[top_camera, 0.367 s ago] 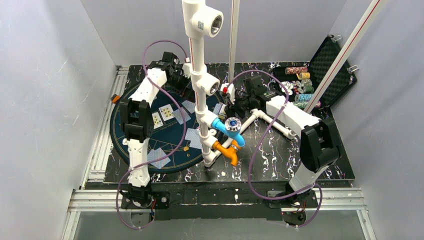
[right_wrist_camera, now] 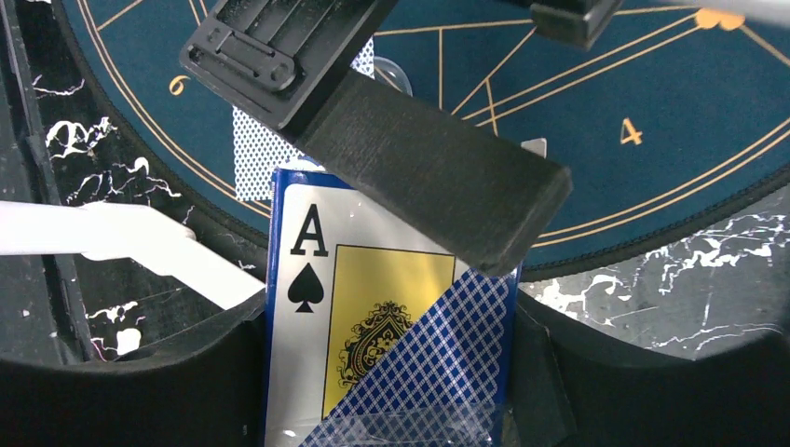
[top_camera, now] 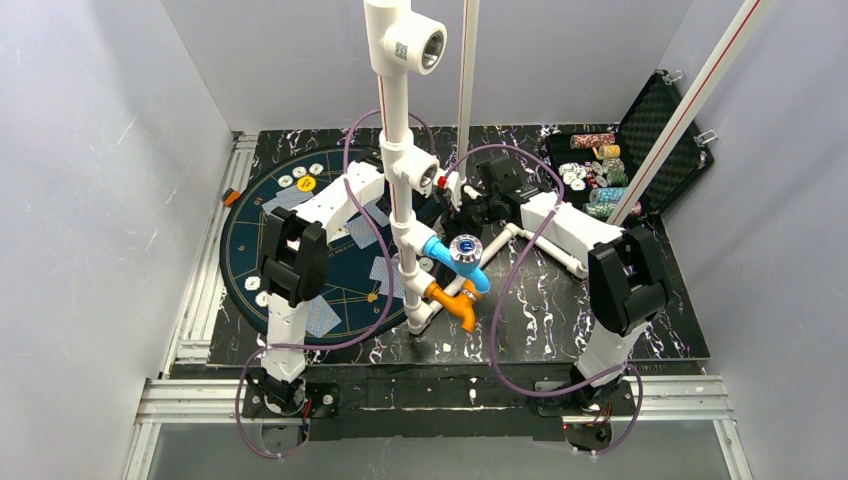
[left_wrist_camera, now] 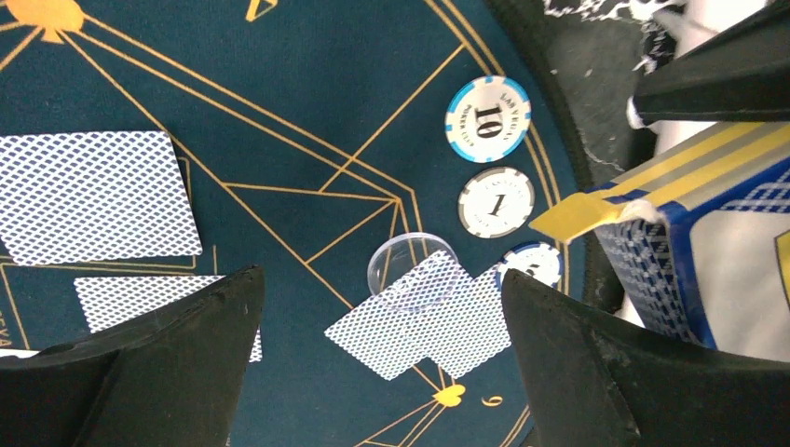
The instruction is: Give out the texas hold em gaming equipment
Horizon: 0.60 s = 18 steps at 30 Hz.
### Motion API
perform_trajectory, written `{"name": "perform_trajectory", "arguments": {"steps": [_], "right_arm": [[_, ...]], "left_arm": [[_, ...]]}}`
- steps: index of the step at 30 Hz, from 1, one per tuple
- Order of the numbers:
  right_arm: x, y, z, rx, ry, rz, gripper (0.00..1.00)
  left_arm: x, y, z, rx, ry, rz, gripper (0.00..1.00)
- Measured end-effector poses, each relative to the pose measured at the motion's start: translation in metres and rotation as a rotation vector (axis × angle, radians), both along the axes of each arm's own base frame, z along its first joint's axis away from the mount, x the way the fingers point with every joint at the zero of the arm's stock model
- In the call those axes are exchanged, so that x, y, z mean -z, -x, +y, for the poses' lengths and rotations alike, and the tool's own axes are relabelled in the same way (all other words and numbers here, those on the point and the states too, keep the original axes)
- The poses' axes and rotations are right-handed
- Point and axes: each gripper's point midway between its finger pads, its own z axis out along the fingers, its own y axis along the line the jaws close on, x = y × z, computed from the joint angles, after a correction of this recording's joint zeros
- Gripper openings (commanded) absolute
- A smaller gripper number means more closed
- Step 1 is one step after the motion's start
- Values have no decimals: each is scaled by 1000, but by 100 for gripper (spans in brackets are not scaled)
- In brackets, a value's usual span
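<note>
In the left wrist view my left gripper (left_wrist_camera: 382,372) hangs open over the round blue mat (left_wrist_camera: 307,84), nothing between its fingers. Below it lie two overlapping face-down playing cards (left_wrist_camera: 429,321) with a clear disc (left_wrist_camera: 408,270) on their edge. Beside them are a blue "10" poker chip (left_wrist_camera: 487,119), a white-grey "1" chip (left_wrist_camera: 497,202) and a third chip (left_wrist_camera: 533,263) partly covered. More face-down cards (left_wrist_camera: 93,205) lie further left. My right gripper (right_wrist_camera: 387,372) is shut on the card box (right_wrist_camera: 373,317), ace of spades showing, just right of the left gripper.
A white pipe stand (top_camera: 400,200) with blue (top_camera: 455,250) and orange (top_camera: 450,300) fittings rises between the arms and hides the left gripper from above. An open black case (top_camera: 650,130) holding chip stacks sits back right. Chips (top_camera: 300,178) lie at the mat's back left.
My left arm has swung right from the mat's back edge to beside the card box. Chips at the mat's back left now show. The right arm has hardly moved.
</note>
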Motion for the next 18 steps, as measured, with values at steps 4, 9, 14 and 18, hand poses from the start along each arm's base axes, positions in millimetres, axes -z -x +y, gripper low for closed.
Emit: {"name": "perform_trajectory", "arguments": {"steps": [4,9,14,18], "right_arm": [[11,3,1,-5,17,25,1],[4,-5,9,-21,-17,-36,1],[-2,-10,15,-31,-43,-73,1],[-6,-14,18,-30,-61,-96,1]], "left_arm": [[10,2,8,-21,-25,10,98],[-19,-11,21,-161,243,129,90],[-73,-46,58,-340,564,179,80],[-102,-41,39,-345,736,290,80]]}}
